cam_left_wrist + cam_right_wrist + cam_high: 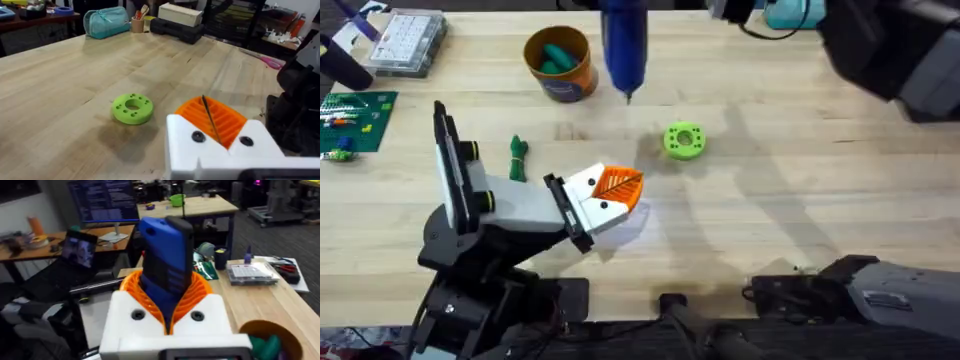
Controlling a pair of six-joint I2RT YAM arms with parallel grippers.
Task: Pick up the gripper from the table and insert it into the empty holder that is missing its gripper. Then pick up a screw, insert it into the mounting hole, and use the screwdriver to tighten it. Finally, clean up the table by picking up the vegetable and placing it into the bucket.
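Right jaws clamp 1 screwdriver (165,275) | left jaws: cannot tell | 1 vegetable (517,158) | 1 bucket (560,62)

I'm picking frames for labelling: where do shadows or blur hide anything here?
Overhead: the stubby bright-blue-handled screwdriver and the dark right arm loom blurred close to the camera, and faint soft shadows cross the pale wooden table. Left wrist: the lime-green holed ring casts a soft shadow, and its holes stay readable. Right wrist: the right gripper holding the screwdriver blocks the middle.
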